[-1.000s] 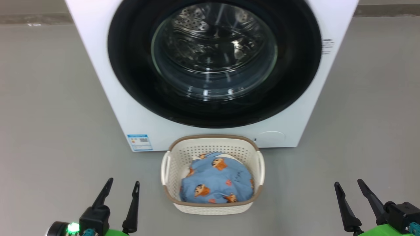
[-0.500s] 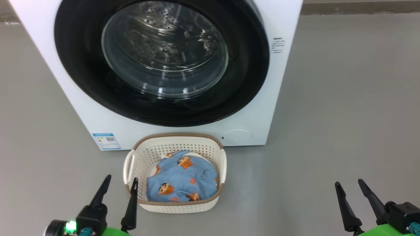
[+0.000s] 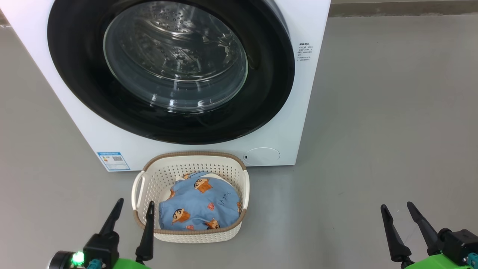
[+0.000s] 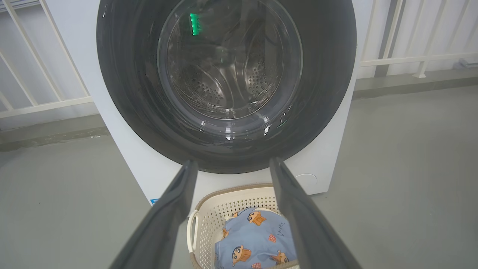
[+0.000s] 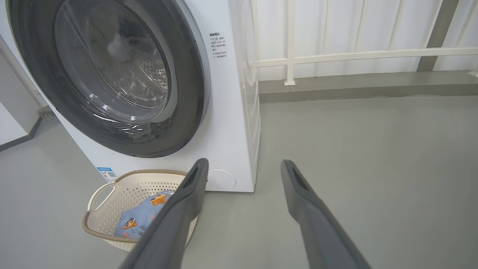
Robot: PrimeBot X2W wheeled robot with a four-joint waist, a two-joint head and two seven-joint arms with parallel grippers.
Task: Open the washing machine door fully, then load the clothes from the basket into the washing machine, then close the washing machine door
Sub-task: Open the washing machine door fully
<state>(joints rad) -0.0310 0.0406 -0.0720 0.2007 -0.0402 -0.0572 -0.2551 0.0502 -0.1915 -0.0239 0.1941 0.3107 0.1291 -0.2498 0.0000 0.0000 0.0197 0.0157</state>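
The view has been swung right (no thing was moved), likely for opening. The left gripper [image 3: 135,203], near the small cream holed plastic basket [image 3: 192,154], and the right gripper [image 3: 396,205], well apart, are held wide open, empty. Light blue cartoon-print clothes [image 3: 199,205] are bunched inside; behind, the round shiny black door [image 3: 171,67] is shut.

White washing machine [image 3: 295,104], its glossy black door [image 3: 74,74], cream perforated basket [image 3: 153,179] rimmed brown, light blue clothes [image 3: 201,209] with orange-brown cartoon boys, my jaws dark grey.
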